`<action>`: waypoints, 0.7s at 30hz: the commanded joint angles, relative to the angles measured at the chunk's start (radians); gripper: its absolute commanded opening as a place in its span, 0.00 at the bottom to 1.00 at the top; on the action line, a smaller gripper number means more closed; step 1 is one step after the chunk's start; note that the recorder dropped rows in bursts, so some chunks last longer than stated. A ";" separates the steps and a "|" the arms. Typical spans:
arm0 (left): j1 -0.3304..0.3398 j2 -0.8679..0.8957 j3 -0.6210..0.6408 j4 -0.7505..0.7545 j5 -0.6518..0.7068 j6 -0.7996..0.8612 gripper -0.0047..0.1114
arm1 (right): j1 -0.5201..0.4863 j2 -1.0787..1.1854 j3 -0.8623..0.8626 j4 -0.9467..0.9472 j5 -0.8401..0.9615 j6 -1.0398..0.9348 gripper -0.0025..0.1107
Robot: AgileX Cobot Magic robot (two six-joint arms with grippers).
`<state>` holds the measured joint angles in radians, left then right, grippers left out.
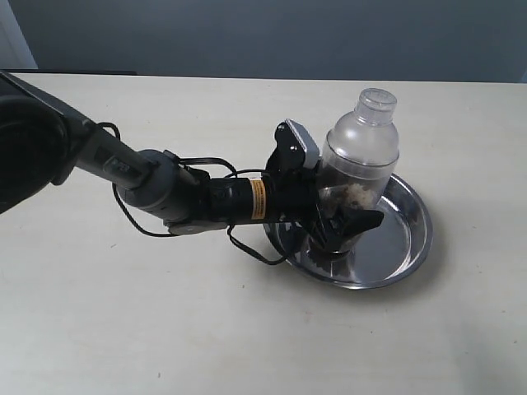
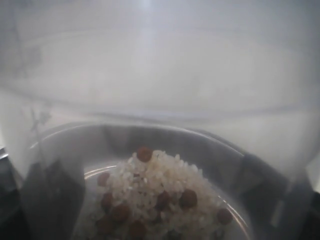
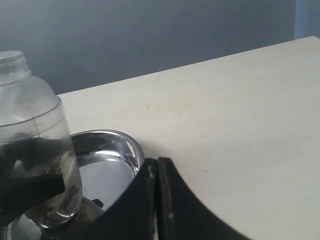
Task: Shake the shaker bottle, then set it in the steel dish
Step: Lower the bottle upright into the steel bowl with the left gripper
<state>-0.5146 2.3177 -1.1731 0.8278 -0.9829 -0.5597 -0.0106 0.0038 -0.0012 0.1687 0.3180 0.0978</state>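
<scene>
The shaker bottle (image 1: 362, 152) is clear plastic, leans slightly, and holds white grains with brown beads at its bottom. Its base is low inside the steel dish (image 1: 414, 247), on the dish's left half. My left gripper (image 1: 339, 220) is shut on the bottle's lower body, one finger on each side. In the left wrist view the shaker bottle (image 2: 160, 75) fills the frame with the grains close up. The right wrist view shows the shaker bottle (image 3: 31, 125) standing in the steel dish (image 3: 131, 146). My right gripper (image 3: 158, 162) is shut and empty, above the table, away from the dish.
The pale table (image 1: 247, 329) stretches around the dish on all sides. The left arm (image 1: 165, 185) with its looping cables lies low across the table from the left edge. A dark wall runs behind the table's far edge.
</scene>
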 commanded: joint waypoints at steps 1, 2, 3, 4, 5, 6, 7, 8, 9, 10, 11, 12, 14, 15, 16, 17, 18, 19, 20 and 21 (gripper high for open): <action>-0.006 0.019 0.015 0.049 0.063 -0.015 0.64 | 0.002 -0.004 0.001 0.001 -0.012 -0.006 0.02; -0.006 0.019 0.015 0.047 0.063 -0.015 0.65 | 0.002 -0.004 0.001 0.001 -0.012 -0.006 0.02; -0.006 0.019 0.015 0.047 0.063 -0.015 0.66 | 0.002 -0.004 0.001 0.001 -0.012 -0.006 0.02; -0.006 0.019 0.015 0.047 0.063 -0.015 0.66 | 0.002 -0.004 0.001 0.001 -0.012 -0.006 0.02; -0.006 0.019 0.015 0.047 0.063 -0.015 0.66 | 0.002 -0.004 0.001 0.001 -0.012 -0.006 0.02; -0.006 0.019 0.015 0.047 0.063 -0.015 0.66 | 0.002 -0.004 0.001 0.001 -0.012 -0.006 0.02; -0.006 0.019 0.015 0.047 0.063 -0.015 0.66 | 0.002 -0.004 0.001 0.001 -0.012 -0.006 0.02; -0.006 0.019 0.015 0.047 0.060 -0.015 0.66 | 0.002 -0.004 0.001 0.001 -0.012 -0.006 0.02; -0.006 0.019 0.015 0.047 0.055 -0.015 0.66 | 0.002 -0.004 0.001 0.001 -0.012 -0.006 0.02; -0.006 0.019 0.015 0.047 0.050 -0.015 0.66 | 0.002 -0.004 0.001 0.001 -0.012 -0.006 0.02; -0.004 0.019 0.015 0.047 0.044 -0.015 0.66 | 0.002 -0.004 0.001 0.001 -0.012 -0.006 0.02; -0.003 0.019 0.015 0.047 0.038 -0.017 0.66 | 0.002 -0.004 0.001 0.001 -0.012 -0.006 0.02; -0.001 0.019 0.015 0.047 0.038 -0.017 0.66 | 0.002 -0.004 0.001 0.001 -0.012 -0.006 0.02; 0.003 0.019 0.015 0.047 0.038 -0.017 0.66 | 0.002 -0.004 0.001 0.001 -0.012 -0.006 0.02; 0.005 0.019 0.015 0.049 0.035 -0.017 0.66 | 0.002 -0.004 0.001 0.001 -0.012 -0.006 0.02; 0.007 0.019 0.015 0.049 0.034 -0.019 0.66 | 0.002 -0.004 0.001 0.001 -0.012 -0.006 0.02; 0.013 0.019 0.015 0.049 0.024 -0.025 0.66 | 0.002 -0.004 0.001 0.001 -0.012 -0.006 0.02; 0.016 0.019 0.015 0.060 0.004 -0.030 0.66 | 0.002 -0.004 0.001 0.001 -0.012 -0.006 0.02; 0.021 0.019 0.015 0.071 -0.010 -0.032 0.66 | 0.002 -0.004 0.001 0.001 -0.012 -0.006 0.02; 0.026 0.019 0.015 0.079 -0.030 -0.034 0.66 | 0.002 -0.004 0.001 0.001 -0.012 -0.006 0.02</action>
<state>-0.5007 2.3177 -1.1731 0.8538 -1.0268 -0.5707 -0.0106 0.0038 -0.0012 0.1690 0.3180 0.0978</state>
